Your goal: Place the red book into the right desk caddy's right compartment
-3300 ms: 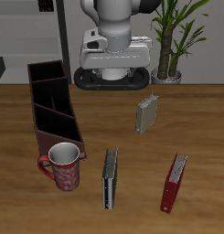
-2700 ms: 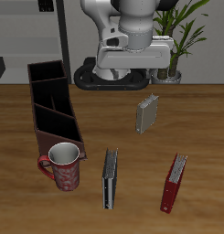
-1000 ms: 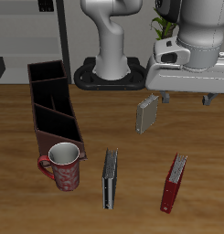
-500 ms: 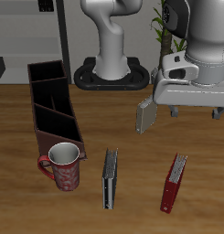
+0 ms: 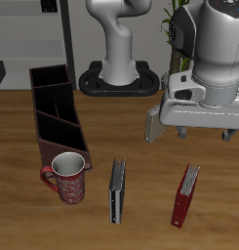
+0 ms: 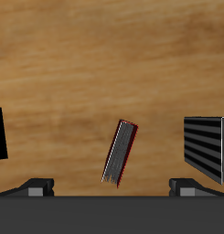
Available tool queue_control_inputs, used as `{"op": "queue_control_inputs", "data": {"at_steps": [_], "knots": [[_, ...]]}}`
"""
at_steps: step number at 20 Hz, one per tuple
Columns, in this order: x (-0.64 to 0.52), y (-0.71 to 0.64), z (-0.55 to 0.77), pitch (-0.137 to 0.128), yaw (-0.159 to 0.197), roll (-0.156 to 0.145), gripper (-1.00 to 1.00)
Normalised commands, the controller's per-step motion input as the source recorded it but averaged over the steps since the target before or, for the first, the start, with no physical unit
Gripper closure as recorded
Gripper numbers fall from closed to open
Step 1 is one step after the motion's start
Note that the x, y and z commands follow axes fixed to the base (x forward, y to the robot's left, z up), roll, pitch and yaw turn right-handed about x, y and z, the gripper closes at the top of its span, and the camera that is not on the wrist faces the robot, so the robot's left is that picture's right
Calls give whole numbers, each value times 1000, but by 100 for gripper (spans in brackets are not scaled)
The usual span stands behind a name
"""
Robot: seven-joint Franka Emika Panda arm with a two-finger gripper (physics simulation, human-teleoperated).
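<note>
Red book (image 5: 185,196) lies on the wooden table (image 5: 140,161) near its front edge, apart from everything else. Above it hangs the gripper (image 5: 204,134) – its jaws are spread wide and hold nothing, and in the wrist view the book (image 6: 120,153) shows between the fingers (image 6: 35,186). The right desk caddy (image 5: 55,109) stands toward the opposite side edge, its compartments probably empty – the interior is dark. A mug (image 5: 67,177) stands just beside the caddy's nearer end.

Arm now lower, above red book (image 5: 185,195)

Red book (image 5: 185,196), maroon-brown desk caddy (image 5: 55,109)
</note>
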Motion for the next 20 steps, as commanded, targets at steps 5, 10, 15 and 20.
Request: {"op": "queue_control_inputs", "data": {"at_steps": [5,10,15,20], "knots": [[73,-142,-315,-4,-6,-4,-100],[54,-117,-358,19,-7,-8,-100],[45,-70,-355,30,-25,-5,-100],[-9,-26,-377,26,-13,7,-100]]}}
